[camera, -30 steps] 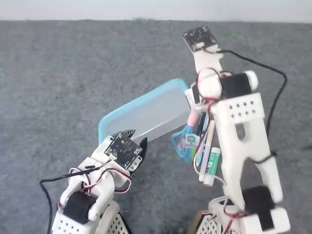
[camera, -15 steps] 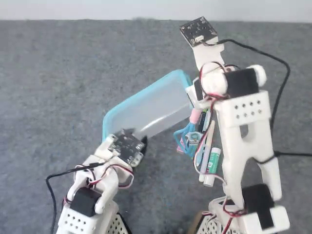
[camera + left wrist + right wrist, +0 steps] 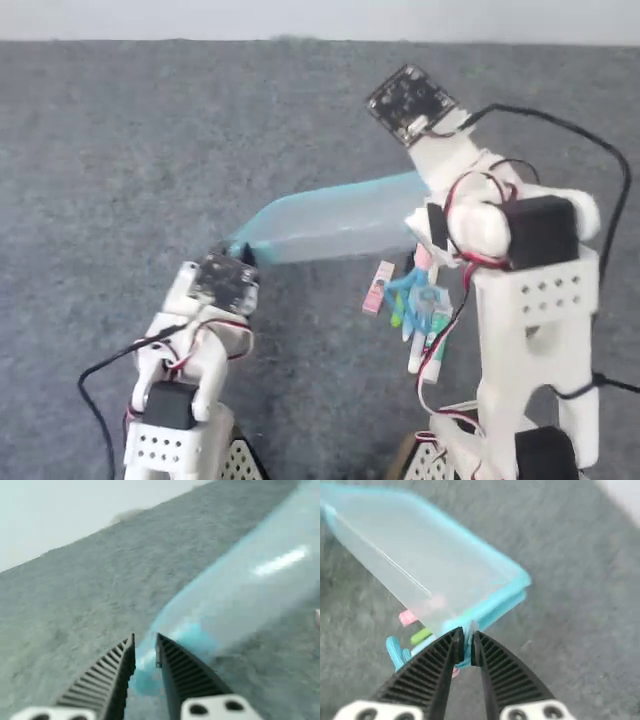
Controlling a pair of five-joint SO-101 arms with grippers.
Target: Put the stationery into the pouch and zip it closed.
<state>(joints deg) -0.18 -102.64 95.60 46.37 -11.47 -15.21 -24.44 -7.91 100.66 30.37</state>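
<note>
The pouch [image 3: 330,225] spans mid-frame in the high view, its long axis rising slightly from lower left to right, with the left gripper [image 3: 145,645] clenched on its left end, the right gripper [image 3: 465,637] fingers pinching its right edge, and the stationery [image 3: 415,305] lying on the tabletop [image 3: 120,150] below that edge.

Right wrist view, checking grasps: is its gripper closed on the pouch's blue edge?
Yes, the right gripper pinches the blue rim of the pouch between its nearly closed jaws.

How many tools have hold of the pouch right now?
2. The left tool pinches the pouch at one end; the right tool pinches its blue edge at the opposite end, near the loose stationery.
</note>
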